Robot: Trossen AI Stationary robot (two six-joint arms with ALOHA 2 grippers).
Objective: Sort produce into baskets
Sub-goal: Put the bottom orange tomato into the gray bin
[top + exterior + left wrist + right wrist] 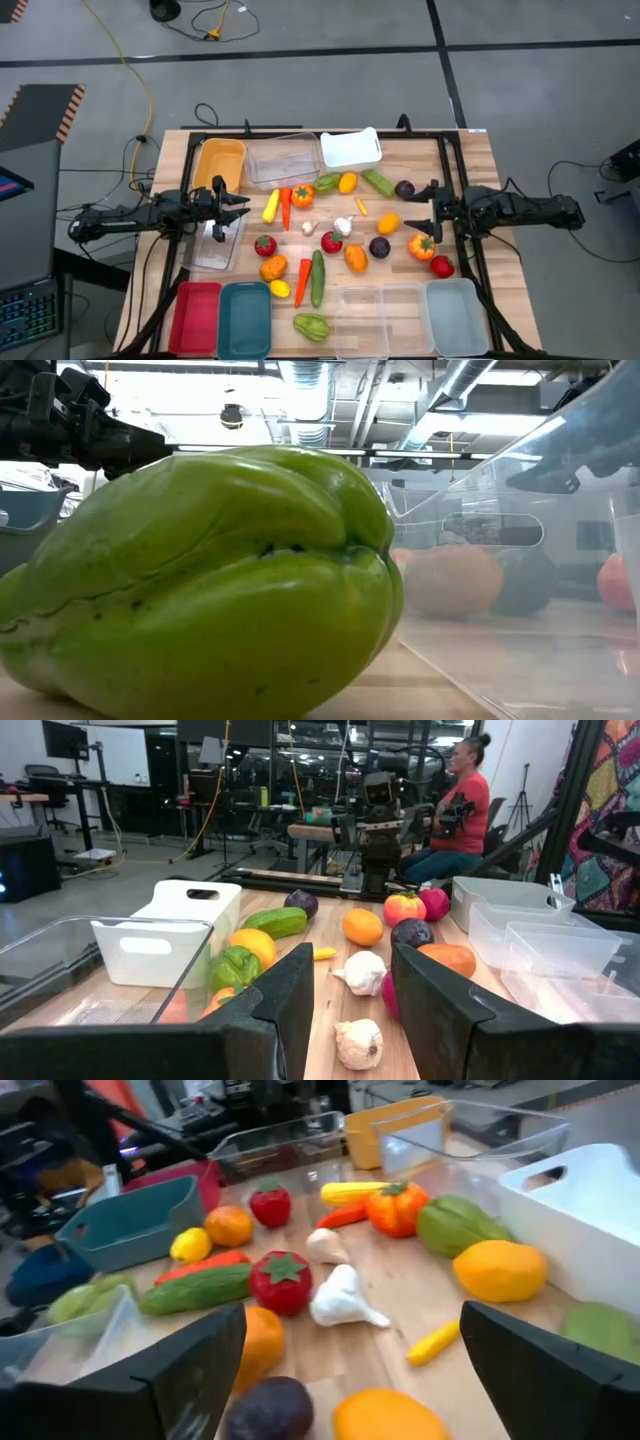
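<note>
The table (470,160) holds a loose scatter of toy produce in its middle, ringed by baskets. Along the far edge sit an orange basket (220,162), a clear basket (282,160) and a white basket (350,149); along the near edge a red basket (196,317), a teal basket (244,318), two clear ones and a pale blue-grey basket (456,316). Another clear basket (217,243) lies at the left side, under the left gripper.

The right gripper (432,222) hovers at the right side of the scatter with its fingers spread wide and nothing between them — in the right wrist view the gap frames a white garlic (342,1300), a red tomato (281,1280) and a small yellow pepper. An orange pepper (421,246) and a red fruit (441,266) lie just beside it on the table.

The left gripper (226,207) sits over the left clear basket, fingers drawn close with a narrow gap, holding nothing; its wrist view shows two garlic bulbs on the wood ahead, one small garlic (357,1042) nearest.

A green chayote (311,326) rests near the front edge beside the teal basket and fills the low view (210,585). A person in a red top (465,795) sits in the room beyond the table
</note>
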